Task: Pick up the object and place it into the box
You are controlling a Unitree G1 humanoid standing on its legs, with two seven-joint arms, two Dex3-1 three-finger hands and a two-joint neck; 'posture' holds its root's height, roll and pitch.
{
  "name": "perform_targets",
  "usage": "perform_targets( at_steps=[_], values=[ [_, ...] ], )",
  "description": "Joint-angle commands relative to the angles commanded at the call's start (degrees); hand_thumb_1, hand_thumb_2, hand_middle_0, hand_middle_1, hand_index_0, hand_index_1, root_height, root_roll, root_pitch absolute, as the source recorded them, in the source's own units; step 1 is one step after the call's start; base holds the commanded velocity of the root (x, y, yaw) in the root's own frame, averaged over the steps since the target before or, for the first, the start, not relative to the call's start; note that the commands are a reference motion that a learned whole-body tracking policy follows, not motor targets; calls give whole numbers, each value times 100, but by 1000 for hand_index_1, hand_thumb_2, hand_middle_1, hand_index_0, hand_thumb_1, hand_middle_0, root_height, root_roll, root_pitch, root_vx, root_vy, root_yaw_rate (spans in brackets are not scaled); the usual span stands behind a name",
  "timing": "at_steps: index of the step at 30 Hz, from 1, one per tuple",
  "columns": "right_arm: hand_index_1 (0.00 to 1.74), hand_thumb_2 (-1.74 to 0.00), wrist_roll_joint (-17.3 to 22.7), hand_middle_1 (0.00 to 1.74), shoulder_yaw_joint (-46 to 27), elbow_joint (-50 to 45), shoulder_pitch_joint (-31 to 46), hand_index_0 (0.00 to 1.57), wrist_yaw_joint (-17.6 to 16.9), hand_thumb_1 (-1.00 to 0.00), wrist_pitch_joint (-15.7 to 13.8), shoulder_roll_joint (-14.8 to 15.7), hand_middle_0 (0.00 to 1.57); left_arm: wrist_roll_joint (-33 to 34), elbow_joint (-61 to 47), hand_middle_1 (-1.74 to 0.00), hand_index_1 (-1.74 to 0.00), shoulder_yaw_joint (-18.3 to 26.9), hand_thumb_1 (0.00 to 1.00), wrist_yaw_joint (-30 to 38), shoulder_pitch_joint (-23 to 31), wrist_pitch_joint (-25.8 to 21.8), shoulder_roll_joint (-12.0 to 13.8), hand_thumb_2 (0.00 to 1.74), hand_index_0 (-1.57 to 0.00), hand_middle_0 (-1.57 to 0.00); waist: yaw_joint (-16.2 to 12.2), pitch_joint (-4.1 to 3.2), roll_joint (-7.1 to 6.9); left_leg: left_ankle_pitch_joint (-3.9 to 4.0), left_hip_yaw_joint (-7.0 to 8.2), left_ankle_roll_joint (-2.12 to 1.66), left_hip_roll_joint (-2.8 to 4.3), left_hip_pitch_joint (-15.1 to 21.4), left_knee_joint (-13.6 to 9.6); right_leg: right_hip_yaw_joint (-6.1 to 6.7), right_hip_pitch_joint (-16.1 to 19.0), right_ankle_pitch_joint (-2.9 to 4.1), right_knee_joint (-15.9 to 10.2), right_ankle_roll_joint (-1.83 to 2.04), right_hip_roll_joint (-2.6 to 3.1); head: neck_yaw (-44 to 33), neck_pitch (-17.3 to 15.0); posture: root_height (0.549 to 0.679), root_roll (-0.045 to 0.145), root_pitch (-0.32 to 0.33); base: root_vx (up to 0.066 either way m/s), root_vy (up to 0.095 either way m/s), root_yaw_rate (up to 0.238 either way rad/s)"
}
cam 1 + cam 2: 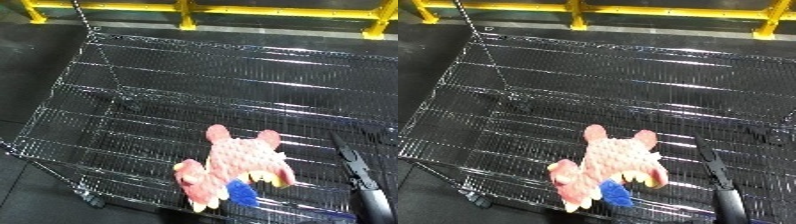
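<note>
Right eye view: 1 black right hand point(716, 172) enters at the lower right, seen as a thin straight finger pointing up and away over a thicker dark base; fingers straight, holding nothing. It is cut off by the bottom edge, so the palm and forearm cannot be made out. Left hand: in neither view.

Just left of the hand, apart from it, lies 1 soft toy point(235, 170). Material looks like plush: pink, with a knobbly, bumpy body, 2 rounded ear-like lobes at its far end, pale yellow fringe along the right edge, and 1 blue patch near its bottom edge. A second pink-and-yellow lump sits at its lower left; this is part of the same toy.

The toy rests on the top of 1 wire shelf rack, a shiny metal grid of thin parallel rods with glare streaks across it. Its left edge runs at a slant. The near rim is partly cut off at the bottom.

Beyond the rack: dark floor and 1 yellow rail point(187, 12) with upright posts, cut off at the top.
</note>
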Motion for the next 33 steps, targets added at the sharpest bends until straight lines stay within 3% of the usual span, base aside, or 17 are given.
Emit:
perform_targets(
  at_steps=[7, 13, 19, 26, 33],
  values=[
    [0, 0, -98, 0, 345, 215, -350, 0, 160, 0, 115, -341, 0, -68, -81, -1740, -1740, -54, 1000, 13, 56, -19, 66, 1740, -1570, -1570, 85, 59, 24, 2, -12, -17, -6, -20, 4, -15, -72, 9, 45, 9, -32, 272, -307, 630, 54, -200, 11, 3, 19],
    [0, 0, -436, 0, 828, 782, -954, 0, 227, 0, 277, -737, 0, -133, -16, -1740, -1740, -107, 1000, 35, 100, -55, 97, 1740, -1570, -1570, 206, 143, 58, -1, -39, -23, -21, -94, 45, -21, -158, 33, 88, 24, -43, 689, -372, 629, 52, -193, 8, 5, 25],
    [0, 0, -709, 0, 1290, 1245, -1633, 0, 138, 0, 328, -898, 0, -220, -42, -1740, -1740, -195, 1000, 146, 125, -155, 164, 1740, -1570, -1570, 386, 261, 103, -3, -103, -21, -56, -270, 135, -44, -285, 48, 147, 32, -58, 999, -292, 627, 46, -178, 1, 2, 47],
    [0, 0, -925, 0, 1816, 2036, -2524, 0, -88, 0, 370, -870, 0, -273, -134, -1740, -1740, -443, 1000, 217, 33, -243, 245, 1740, -1570, -1570, 573, 495, 147, 26, -197, -15, -65, -607, 264, -64, -606, 104, 297, 52, -48, 1834, -29, 623, 39, -151, -47, -5, 48],
    [0, 0, -805, 0, 2270, 2833, -3191, 0, -180, 0, 398, -618, 0, -430, -99, -1740, -1740, -653, 1000, 298, 158, -292, 247, 1740, -1570, -1570, 705, 525, 173, 48, -287, -21, -25, -995, 441, -103, -945, 95, 485, 26, -15, 2323, 126, 618, 31, -120, -26, -17, 53]
  ],
)
